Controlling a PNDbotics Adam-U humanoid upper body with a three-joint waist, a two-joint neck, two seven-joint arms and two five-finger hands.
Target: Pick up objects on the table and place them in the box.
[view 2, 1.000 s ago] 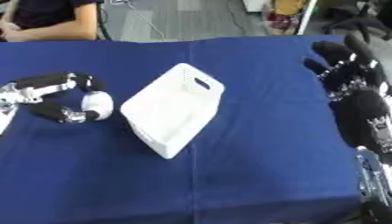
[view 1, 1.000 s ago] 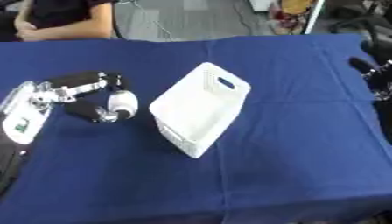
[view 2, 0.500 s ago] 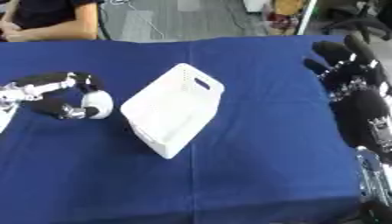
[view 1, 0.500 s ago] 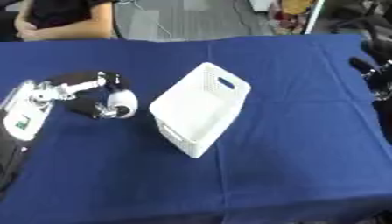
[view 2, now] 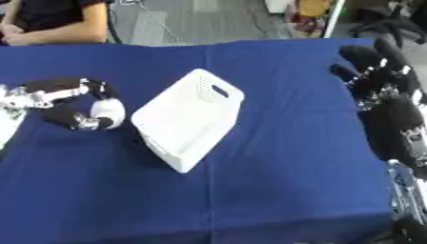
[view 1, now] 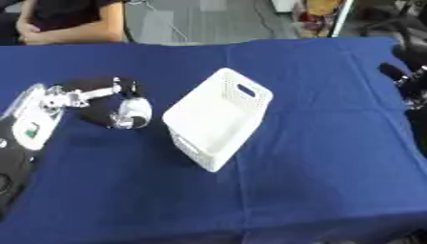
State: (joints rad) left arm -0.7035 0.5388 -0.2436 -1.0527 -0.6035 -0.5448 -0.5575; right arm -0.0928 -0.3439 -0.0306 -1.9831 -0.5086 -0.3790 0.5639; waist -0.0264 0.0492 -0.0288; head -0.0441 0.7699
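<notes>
White blob in your left hand point(view 1: 125, 107) is wrapped by curled fingers, can't tell what it is; right hand point(view 2: 380, 78) idles open at the table's right edge.

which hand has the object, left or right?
The left hand: its fingers curl round a white rounded object just left of the white box. The right hand holds nothing, fingers up and relaxed at the table's right edge.

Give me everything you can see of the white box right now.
The white rectangular plastic box has perforated walls and a slot handle in its far end. It sits askew mid-table on the blue tablecloth, upright so its opening can be seen. Nothing else touches it; the left robot hand, curled round a white object, is just beside it.
</notes>
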